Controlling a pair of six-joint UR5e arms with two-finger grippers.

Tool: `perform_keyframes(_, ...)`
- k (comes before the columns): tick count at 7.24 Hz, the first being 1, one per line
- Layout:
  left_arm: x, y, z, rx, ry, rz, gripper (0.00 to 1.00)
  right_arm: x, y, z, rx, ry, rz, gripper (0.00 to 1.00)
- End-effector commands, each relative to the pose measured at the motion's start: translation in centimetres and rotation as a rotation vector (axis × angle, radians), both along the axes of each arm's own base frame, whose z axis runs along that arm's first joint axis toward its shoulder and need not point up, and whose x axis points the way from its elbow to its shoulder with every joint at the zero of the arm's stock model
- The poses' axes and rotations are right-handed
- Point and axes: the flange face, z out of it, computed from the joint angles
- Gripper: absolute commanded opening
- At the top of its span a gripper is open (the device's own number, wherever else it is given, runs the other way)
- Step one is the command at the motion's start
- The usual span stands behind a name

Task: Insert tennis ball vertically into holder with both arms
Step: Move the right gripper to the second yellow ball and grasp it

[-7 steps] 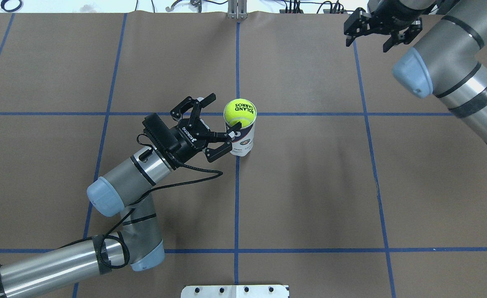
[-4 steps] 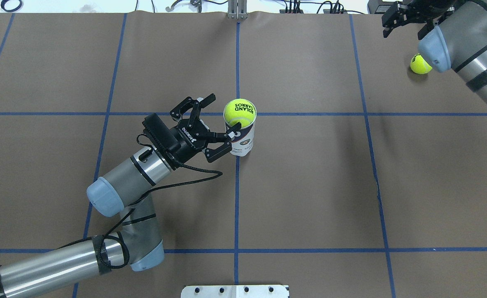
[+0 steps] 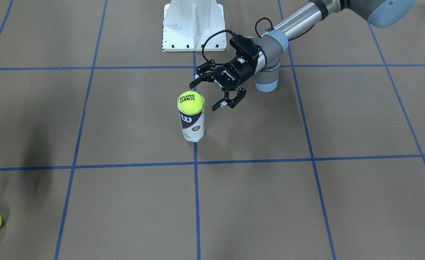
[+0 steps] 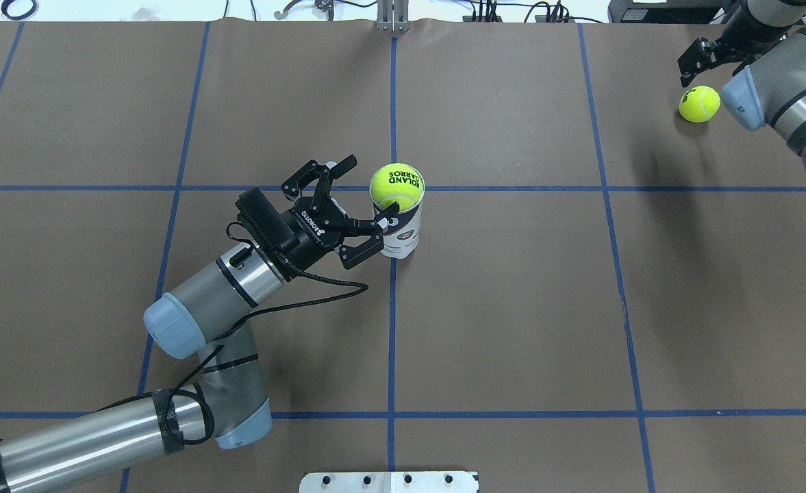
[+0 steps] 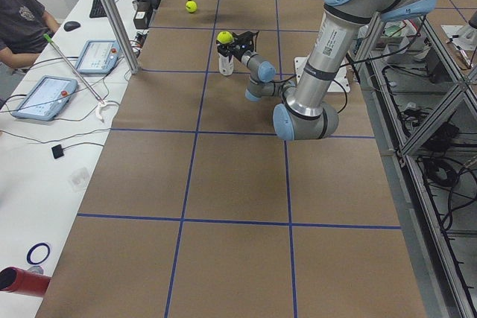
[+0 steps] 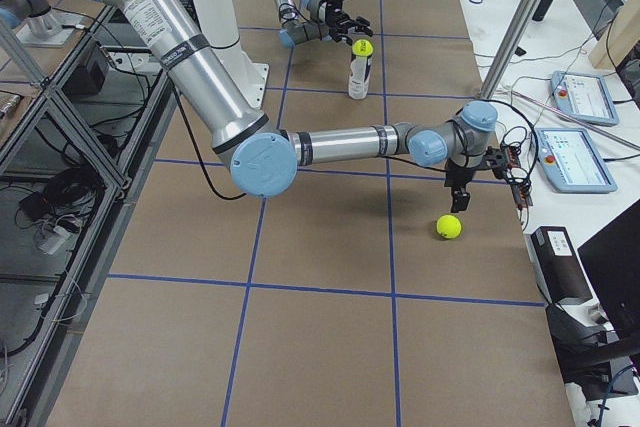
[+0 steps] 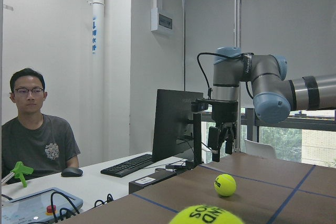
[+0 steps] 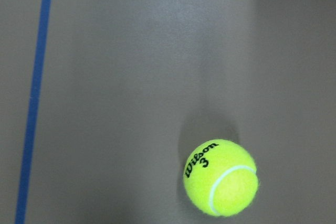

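Can (image 4: 403, 236) stands upright mid table (image 4: 512, 308), 1 ball (image 4: 396, 185) perched on its open top, not down inside. Left gripper (image 3: 206, 94) sits just beside the can, jaws wide apart, holding nothing. Right gripper (image 7: 221, 148) hangs above 2nd ball (image 7: 225, 184) at far corner; its jaws are wide open.

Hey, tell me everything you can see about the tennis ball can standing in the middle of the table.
The holder is a clear plastic tube standing upright on the brown table, right on a blue tape line. A white label with a navy band and a white W logo wraps it and hides what is inside. A yellow tennis ball printed ROLAND GARROS sits in its open mouth, its top protruding. The open left gripper hovers beside the rim, apparently not touching.
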Motion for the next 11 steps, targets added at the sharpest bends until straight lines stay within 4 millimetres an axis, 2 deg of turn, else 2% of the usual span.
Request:
perform_keyframes(1, 0.0, 0.0, 0.0, 0.000, -0.001, -0.001, 0.99, -1.9, -0.8, 3.3, 0.035, 0.039, -0.018, 0.99)
perform_keyframes(2, 0.0, 0.0, 0.0, 0.000, -0.001, -0.001, 0.99, -2.2, -0.6, 3.9, 0.043, 0.051, -0.036, 0.99)
perform_keyframes(4, -0.1, 0.0, -0.2, 0.002, 0.003, -0.001, 0.99, -4.2, 0.0, 4.3, 0.052, 0.079, -0.058, 0.99)
perform_keyframes(6, -0.2, 0.1, -0.2, 0.003, 0.005, -0.001, 0.99, -4.4, 0.1, 5.3, 0.051, 0.116, -0.052, 0.99)
perform_keyframes(7, -0.2, 0.1, -0.2, 0.003, 0.005, -0.001, 0.99, -4.4, 0.0, 5.2, 0.056, 0.124, -0.052, 0.96)
perform_keyframes(8, -0.2, 0.1, 0.2, 0.000, -0.001, -0.001, 0.99, -4.4, -0.1, 5.1, 0.061, 0.130, -0.050, 0.85)
perform_keyframes(9, -0.7, 0.3, 0.7, 0.000, -0.003, -0.001, 0.99, -4.4, -0.2, 5.1, 0.063, 0.138, -0.046, 0.56)
perform_keyframes(10, -0.7, 0.3, 0.8, -0.001, -0.005, -0.001, 0.99, -4.4, -0.3, 4.9, 0.066, 0.137, -0.045, 0.18)
perform_keyframes(11, -0.7, 0.3, 0.8, -0.001, -0.005, -0.001, 0.99, -4.5, -0.5, 4.6, 0.070, 0.136, -0.045, 0.00)
